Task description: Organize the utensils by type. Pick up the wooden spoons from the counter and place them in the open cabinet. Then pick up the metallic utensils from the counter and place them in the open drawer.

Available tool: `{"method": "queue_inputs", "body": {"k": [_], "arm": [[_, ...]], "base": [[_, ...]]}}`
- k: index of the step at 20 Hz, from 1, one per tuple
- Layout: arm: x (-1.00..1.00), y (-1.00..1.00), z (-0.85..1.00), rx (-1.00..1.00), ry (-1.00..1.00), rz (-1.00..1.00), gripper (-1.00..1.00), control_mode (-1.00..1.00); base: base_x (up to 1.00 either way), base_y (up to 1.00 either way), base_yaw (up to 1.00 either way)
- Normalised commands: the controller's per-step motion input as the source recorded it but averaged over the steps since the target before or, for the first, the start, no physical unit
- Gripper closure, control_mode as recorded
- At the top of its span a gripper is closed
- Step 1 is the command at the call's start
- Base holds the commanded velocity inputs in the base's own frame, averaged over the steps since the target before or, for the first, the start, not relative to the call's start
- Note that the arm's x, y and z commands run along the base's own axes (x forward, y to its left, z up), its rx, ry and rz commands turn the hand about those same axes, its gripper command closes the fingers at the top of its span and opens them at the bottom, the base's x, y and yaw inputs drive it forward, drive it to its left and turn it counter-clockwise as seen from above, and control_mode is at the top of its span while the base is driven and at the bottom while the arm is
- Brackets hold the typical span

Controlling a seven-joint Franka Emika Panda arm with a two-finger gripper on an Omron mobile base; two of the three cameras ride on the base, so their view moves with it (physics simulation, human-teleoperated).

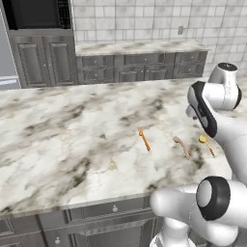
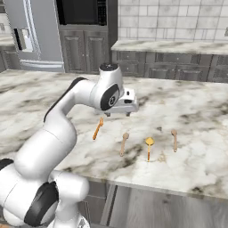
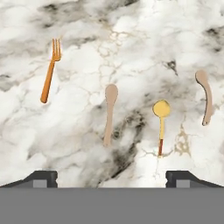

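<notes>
Kitchen: marble counter (image 1: 72, 125), tiled wall (image 1: 144, 19), fridge (image 2: 35, 31).

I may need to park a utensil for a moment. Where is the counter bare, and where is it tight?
The white marbled counter lies bare left of the orange fork, and behind the row toward the far edge. It is crowded along the row: fork, straight tan wooden spoon, yellow-headed spoon, curved tan wooden spoon. The gripper hangs over the fork end.

marbled counter (image 3: 65, 144) w/ orange fork (image 3: 49, 72), 2 wooden spoons (image 3: 109, 113), yellow-headed spoon (image 3: 161, 122) lying apart.
</notes>
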Motion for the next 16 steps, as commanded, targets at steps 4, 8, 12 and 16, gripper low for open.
{"method": "queue_inputs", "body": {"k": [4, 8, 12, 16], "arm": [[0.56, -1.0, -0.09, 0.0, 0.0, 0.0, -1.0, -1.0], [0.54, -0.99, -0.21, 0.0, 0.01, 0.01, -1.0, -1.0], [0.42, -0.99, -0.44, 0.0, 0.16, 0.07, -1.0, -1.0], [0.38, -0.78, -0.5, 0.0, 0.15, 0.03, -1.0, -1.0]], "base": [[0.0, 0.0, 0.0], [0.0, 0.0, 0.0], [0.0, 0.0, 0.0], [0.0, 0.0, 0.0]]}}
